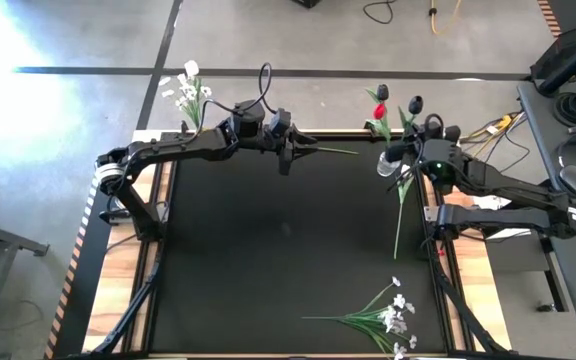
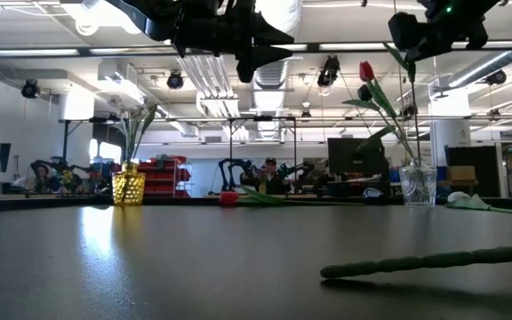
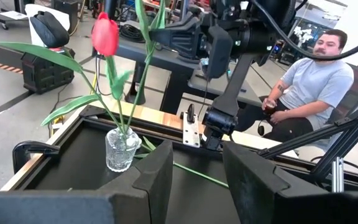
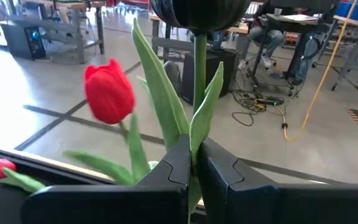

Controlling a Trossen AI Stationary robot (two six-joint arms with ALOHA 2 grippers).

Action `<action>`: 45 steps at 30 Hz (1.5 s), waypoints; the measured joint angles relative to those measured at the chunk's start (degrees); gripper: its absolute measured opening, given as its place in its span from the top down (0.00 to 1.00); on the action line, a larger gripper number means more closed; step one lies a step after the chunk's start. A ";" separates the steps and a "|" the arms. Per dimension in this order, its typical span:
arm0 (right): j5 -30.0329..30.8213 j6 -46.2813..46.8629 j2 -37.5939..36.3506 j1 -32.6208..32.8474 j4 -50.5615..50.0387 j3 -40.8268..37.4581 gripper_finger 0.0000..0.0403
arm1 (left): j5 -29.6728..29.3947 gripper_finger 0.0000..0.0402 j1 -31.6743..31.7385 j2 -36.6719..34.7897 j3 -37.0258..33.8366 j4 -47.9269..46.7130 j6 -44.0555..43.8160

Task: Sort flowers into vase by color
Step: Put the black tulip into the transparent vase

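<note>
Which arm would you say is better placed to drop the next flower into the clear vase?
The right arm. Its claw is already shut on the dark tulip's stem, beside the clear vase holding a red tulip. The left claw hangs open and empty.

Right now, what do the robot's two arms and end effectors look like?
Both arms are matte black and jointed. The left end effector has two broad, blocky black fingers. The right end effector looks alike, with a small green light glowing on the arm behind it. Black cables loop above the left arm.
</note>
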 joint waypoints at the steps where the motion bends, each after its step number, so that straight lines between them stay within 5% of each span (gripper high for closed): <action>1: 0.11 0.01 -0.05 -0.02 -0.10 0.00 0.97 | 0.00 0.68 0.00 0.00 0.00 0.02 0.00; 35: 1.94 9.33 1.57 -4.69 0.60 -9.64 0.93 | 0.05 0.68 0.00 0.00 0.00 -0.07 -0.02; 45: -0.48 11.45 2.51 -4.90 1.34 -8.70 0.75 | 0.13 0.68 0.00 0.00 -0.02 -0.95 -0.02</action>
